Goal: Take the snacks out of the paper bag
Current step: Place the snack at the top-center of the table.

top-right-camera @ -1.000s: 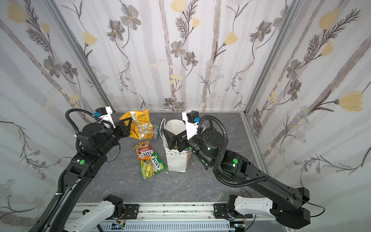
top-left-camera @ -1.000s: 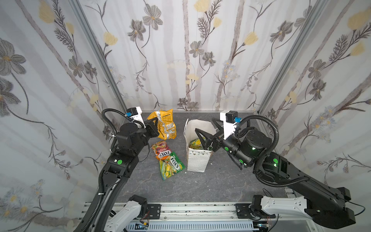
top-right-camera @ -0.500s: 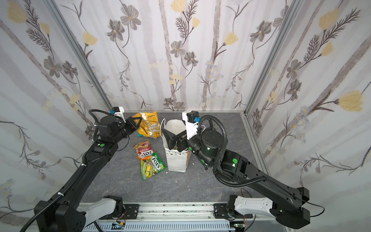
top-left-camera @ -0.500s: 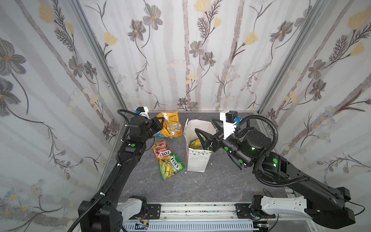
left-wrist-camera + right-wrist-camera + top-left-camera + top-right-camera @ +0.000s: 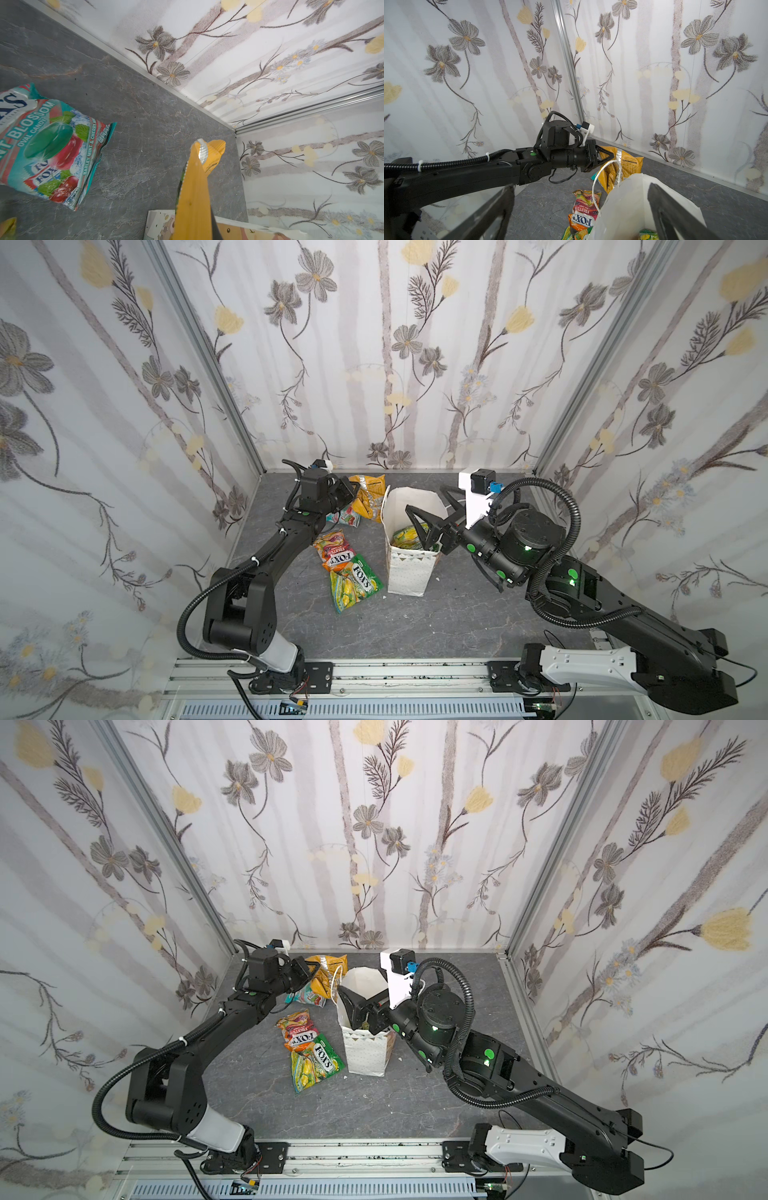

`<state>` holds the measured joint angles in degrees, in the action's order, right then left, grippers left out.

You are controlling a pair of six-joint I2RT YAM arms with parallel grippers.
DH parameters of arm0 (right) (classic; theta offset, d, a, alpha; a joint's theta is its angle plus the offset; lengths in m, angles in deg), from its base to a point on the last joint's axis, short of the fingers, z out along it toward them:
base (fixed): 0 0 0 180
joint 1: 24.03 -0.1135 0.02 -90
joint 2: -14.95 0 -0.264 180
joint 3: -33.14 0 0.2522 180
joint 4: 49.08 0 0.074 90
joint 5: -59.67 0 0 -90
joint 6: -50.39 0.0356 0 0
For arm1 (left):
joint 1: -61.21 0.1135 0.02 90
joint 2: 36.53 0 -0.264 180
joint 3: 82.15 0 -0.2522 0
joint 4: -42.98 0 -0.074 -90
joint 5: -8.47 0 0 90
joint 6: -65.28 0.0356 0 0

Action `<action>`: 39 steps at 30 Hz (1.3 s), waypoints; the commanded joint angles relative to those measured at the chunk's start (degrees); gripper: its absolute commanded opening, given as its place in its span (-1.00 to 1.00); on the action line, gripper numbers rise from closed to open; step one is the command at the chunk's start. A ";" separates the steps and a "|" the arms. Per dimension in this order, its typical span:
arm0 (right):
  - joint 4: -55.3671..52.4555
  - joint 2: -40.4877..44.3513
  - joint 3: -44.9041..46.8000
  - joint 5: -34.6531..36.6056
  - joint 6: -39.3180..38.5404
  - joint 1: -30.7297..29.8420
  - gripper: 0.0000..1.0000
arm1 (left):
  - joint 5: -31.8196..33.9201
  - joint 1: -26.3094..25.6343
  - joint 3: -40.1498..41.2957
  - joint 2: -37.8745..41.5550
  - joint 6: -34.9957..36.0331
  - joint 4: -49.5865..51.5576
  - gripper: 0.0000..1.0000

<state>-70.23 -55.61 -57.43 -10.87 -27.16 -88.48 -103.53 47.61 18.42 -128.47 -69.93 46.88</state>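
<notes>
Left wrist view first: clamped on the yellow-orange chip bag [image 5: 193, 187], edge-on and sticking straight out past the lens. Confirmed from the right wrist view: left gripper [image 5: 611, 157] pressed shut on that packet's silver-seamed top edge, low over the back of the grey table [image 5: 457, 622]. Cannot tell whether the packet's lower end touches the tabletop. Just beside it, flat on the table, the teal-pink bag [image 5: 41, 145], partly hidden by the left arm [image 5: 286, 539] in both top views. Nearer the front, well clear of those jaws, the red-orange FOX'S packet [image 5: 332, 549], meeting the green-yellow FOX'S packet [image 5: 353, 585] end to end.

Over to the right gripper [image 5: 581, 187]: spread wide, gripping nothing, parked at the mouth of the paper bag [image 5: 407, 576]. One finger [image 5: 664, 209] out over the opening, the other outside the rim, paper wall between the two. Cannot tell whether either touches the paper. Down inside, below the inner finger, another green-yellow packet [image 5: 409, 537], not gripped. Upright on the table, that white bag, right of the loose packets, bunting print under the rim, one white cord handle [image 5: 596, 187] looping up on the side facing the chip bag.
</notes>
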 commanded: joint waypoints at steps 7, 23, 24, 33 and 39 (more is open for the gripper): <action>0.58 1.51 1.14 0.95 1.16 -0.06 0.99 | -2.40 -2.68 -11.59 -14.58 1.73 0.29 -1.00; -1.81 6.57 3.34 3.52 3.50 -0.02 0.99 | 0.71 -3.72 -29.48 -31.27 10.13 14.99 -0.86; -2.06 6.74 3.34 3.58 3.70 -0.07 0.99 | 1.20 -3.68 -30.29 -31.87 10.66 15.80 -0.82; -2.16 7.36 4.37 3.31 5.22 -0.04 0.99 | 3.28 -3.35 -36.99 -34.23 13.21 23.18 -0.32; -1.96 7.38 4.44 3.47 5.21 -0.06 0.99 | 10.39 -3.24 -36.98 -29.97 14.13 27.28 0.33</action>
<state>-73.01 -48.18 -53.02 -7.89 -22.55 -88.48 -97.91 44.29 -17.89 -160.53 -57.06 71.66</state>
